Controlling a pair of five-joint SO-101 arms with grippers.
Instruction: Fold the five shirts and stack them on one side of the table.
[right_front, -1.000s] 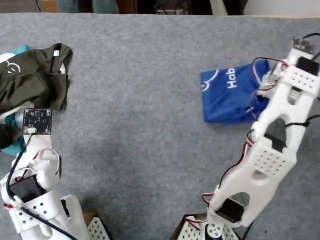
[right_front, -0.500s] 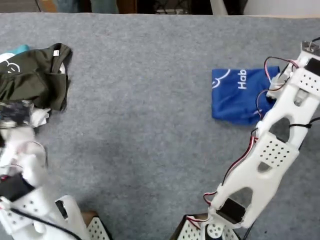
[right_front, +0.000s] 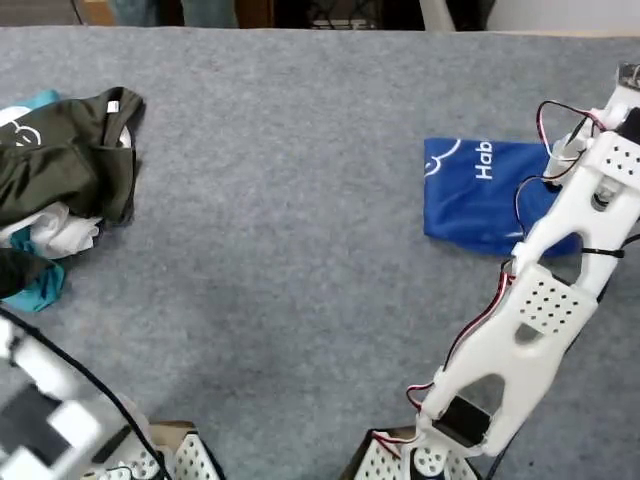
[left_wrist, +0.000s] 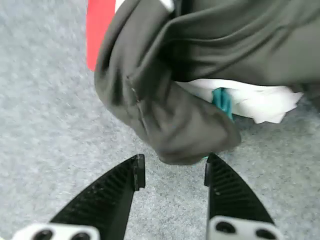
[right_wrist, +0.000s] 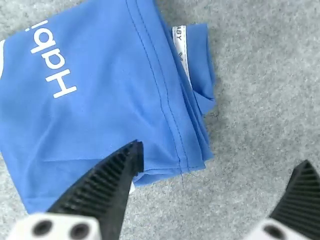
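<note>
Fingers of the left gripper (left_wrist: 174, 166) stand released, spread apart with nothing between them. They hang just short of the drooping fold of a dark olive shirt (left_wrist: 210, 75). That shirt tops a loose heap at the left edge of the grey worktop (right_front: 280, 200), toward its far side. White cloth (left_wrist: 250, 100) and a bit of teal cloth (left_wrist: 222, 102) poke out beneath it, and a red garment (left_wrist: 100, 30) lies behind.

From above, the dark olive shirt (right_front: 65, 150) is crumpled, with the white cloth (right_front: 60, 230) and the teal cloth (right_front: 40, 285) at its near side.

The right gripper (right_wrist: 220, 160) is also released and wide apart. One finger is over the hem of the folded blue shirt (right_wrist: 100, 100), the other over bare worktop beside it. The blue shirt (right_front: 475, 195) lies flat near the right edge, toward the far side, well apart from the heap. The right arm (right_front: 540, 300) crosses its right part.
</note>
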